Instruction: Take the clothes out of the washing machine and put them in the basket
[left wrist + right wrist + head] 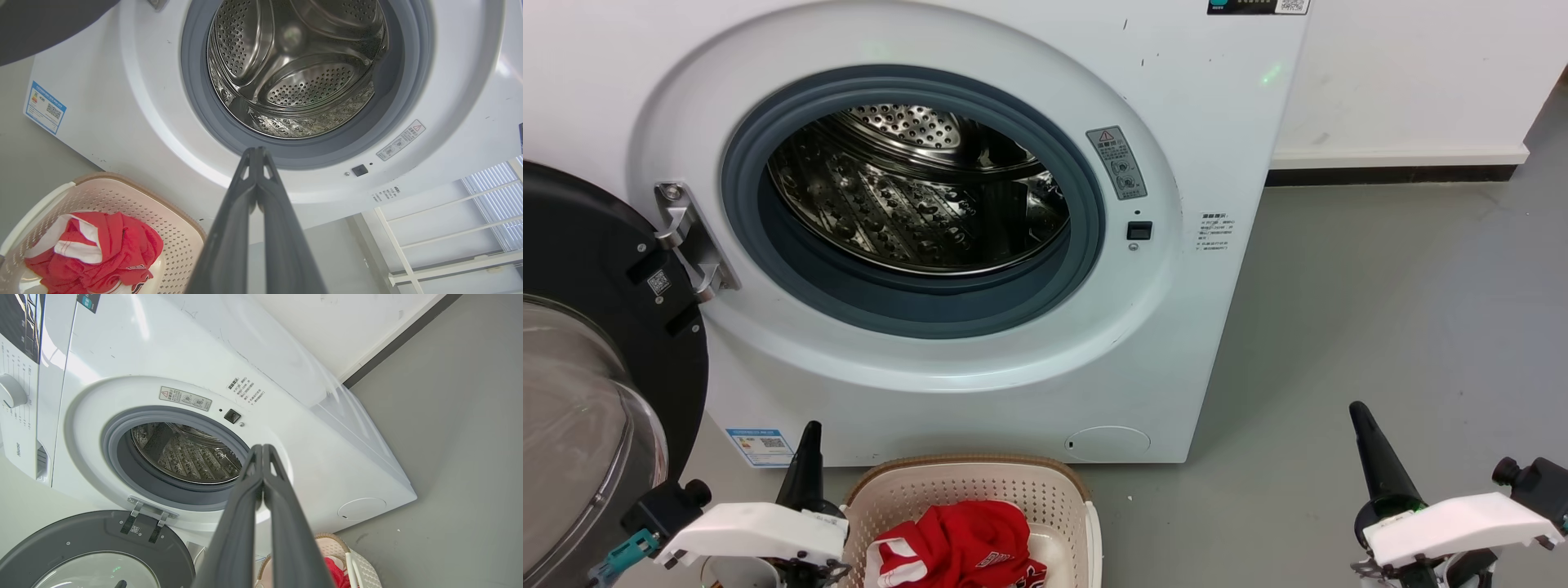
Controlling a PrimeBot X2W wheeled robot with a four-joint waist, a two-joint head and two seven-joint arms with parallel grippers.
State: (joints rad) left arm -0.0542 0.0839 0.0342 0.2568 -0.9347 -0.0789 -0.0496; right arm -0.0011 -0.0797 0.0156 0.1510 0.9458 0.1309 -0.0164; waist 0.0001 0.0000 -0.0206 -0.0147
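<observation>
open door point(596, 343) left of drum point(915, 196), basket point(980, 490) below

1 big white front-load washing machine point(1201, 98), w/ 1 shiny perforated steel drum point(907, 212), 1 black-framed round glass door point(580, 245), 1 metal hinge point(690, 241), 1 black latch slot point(1139, 230), 1 round white cap point(1107, 443) low on front.
Stickers on front: 4, i.e. 1 blue-edged label point(760, 447), 1 grey warning label point(1117, 162), 1 small print block point(1214, 231), 1 dark strip point(1258, 6) at top.
1 cream perforated plastic basket point(968, 488) w/ brown rim.
Red-and-white fabric clothes point(968, 539): 1 heap, no. of pcs can't tell.
Grippers: 2, left gripper point(812, 433) & right gripper point(1360, 416), 2 long dark fingers point(233, 228) ea.
</observation>
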